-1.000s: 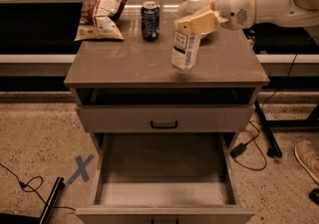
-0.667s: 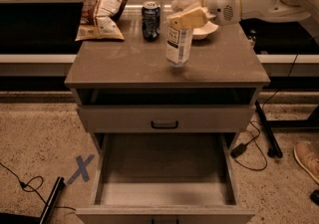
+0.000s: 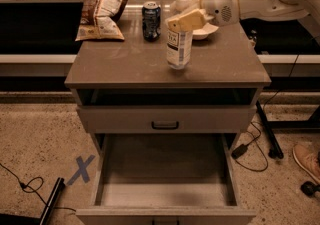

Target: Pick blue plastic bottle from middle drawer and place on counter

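The blue plastic bottle point(image 3: 178, 45), clear with a white label, stands upright at the middle of the counter point(image 3: 120, 64); its base is at or just above the surface. My gripper point(image 3: 184, 18) comes in from the right and is shut on the bottle's top, with the white cap showing above the fingers. The middle drawer point(image 3: 165, 189) is pulled open below and its box holds nothing.
A dark soda can point(image 3: 151, 20), a chip bag point(image 3: 105, 4) and a white bowl point(image 3: 206, 31) sit at the back of the counter. A shut drawer front with a black handle point(image 3: 165, 125) is above the open drawer. Blue tape X point(image 3: 80, 169), cables and a shoe point(image 3: 307, 161) lie on the floor.
My gripper has carried the bottle a little to the left over the counter and slightly lower. The drawer stays open.
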{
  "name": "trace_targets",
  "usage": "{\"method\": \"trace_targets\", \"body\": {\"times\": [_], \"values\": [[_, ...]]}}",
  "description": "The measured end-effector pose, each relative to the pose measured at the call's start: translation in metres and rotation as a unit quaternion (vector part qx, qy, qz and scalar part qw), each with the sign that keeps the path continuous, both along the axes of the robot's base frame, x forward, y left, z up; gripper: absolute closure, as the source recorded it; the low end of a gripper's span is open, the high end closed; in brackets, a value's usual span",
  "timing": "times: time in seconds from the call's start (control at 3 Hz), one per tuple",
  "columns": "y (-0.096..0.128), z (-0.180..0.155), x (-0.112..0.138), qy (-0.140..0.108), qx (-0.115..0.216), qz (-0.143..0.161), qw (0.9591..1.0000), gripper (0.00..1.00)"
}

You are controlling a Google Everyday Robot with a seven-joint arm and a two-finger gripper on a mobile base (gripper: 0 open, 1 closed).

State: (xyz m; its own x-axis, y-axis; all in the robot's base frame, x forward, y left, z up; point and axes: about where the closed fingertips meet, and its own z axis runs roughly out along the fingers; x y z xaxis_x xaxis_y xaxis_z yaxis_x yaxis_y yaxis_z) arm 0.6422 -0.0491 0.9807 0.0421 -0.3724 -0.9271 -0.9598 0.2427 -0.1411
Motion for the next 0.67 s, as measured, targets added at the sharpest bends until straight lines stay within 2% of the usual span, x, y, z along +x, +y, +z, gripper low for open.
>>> {"method": "trace_targets", "body": {"times": [0.33,0.67], "values": [[0.006,-0.009,0.007,0.013,-0.014,-0.004,0.9998,1.0],[0.006,-0.02,0.013,0.039,0.012,-0.013,0.9991,0.81]]}}
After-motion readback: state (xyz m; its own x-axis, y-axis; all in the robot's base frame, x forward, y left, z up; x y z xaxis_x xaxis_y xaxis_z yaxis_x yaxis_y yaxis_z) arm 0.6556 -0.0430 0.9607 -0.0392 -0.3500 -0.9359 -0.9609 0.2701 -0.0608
